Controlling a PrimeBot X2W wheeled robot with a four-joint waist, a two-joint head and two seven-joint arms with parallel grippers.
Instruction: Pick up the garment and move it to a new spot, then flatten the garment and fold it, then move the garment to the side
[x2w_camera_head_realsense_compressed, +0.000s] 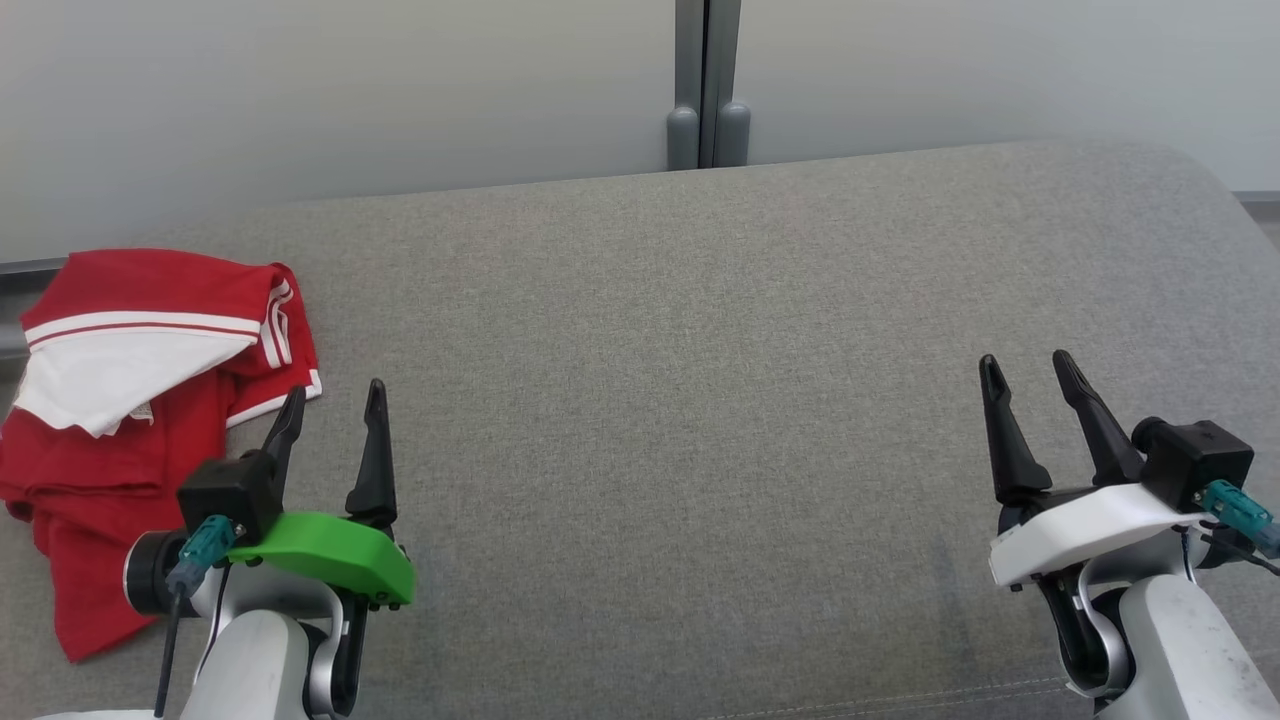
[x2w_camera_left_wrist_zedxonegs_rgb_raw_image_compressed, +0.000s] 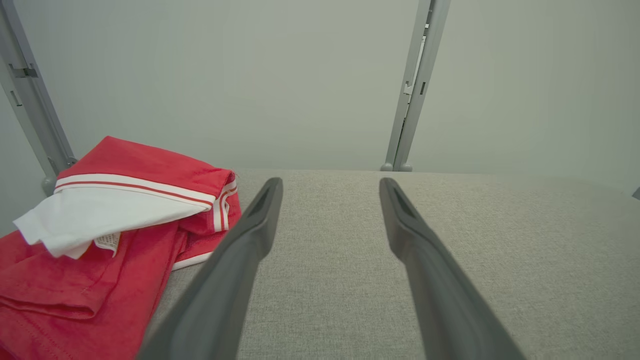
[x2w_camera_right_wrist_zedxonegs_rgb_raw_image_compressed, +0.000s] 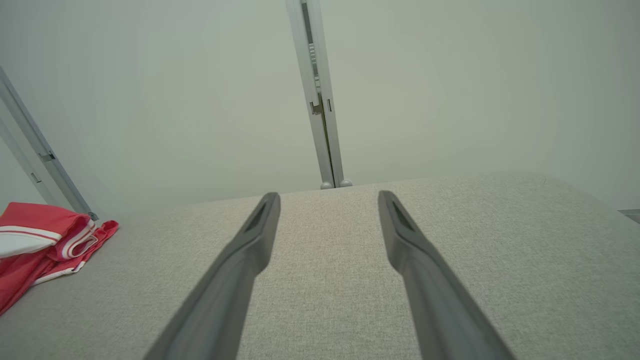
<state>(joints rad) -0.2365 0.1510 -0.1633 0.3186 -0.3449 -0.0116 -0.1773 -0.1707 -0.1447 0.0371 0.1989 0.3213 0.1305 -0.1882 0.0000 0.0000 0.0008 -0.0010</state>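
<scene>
Both pairs of fingers (x2w_camera_head_realsense_compressed: 375, 440) apart, nothing held.
Left gripper (x2w_camera_head_realsense_compressed: 335, 390) spread wide; one tip overlaps the hem of the red-and-white garment (x2w_camera_head_realsense_compressed: 120, 450), contact unclear. Right gripper (x2w_camera_head_realsense_compressed: 1025, 358) also spread, well apart from it. Garment lies bunched at the left end of the grey fabric-covered table (x2w_camera_head_realsense_compressed: 680, 400), its left edge cut off by the frame and its shape hidden in folds.

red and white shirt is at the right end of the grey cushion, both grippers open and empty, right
Not quite. The head view shows the red and white shirt at the left end of the grey cushion. The left gripper and right gripper are open and empty.
</scene>
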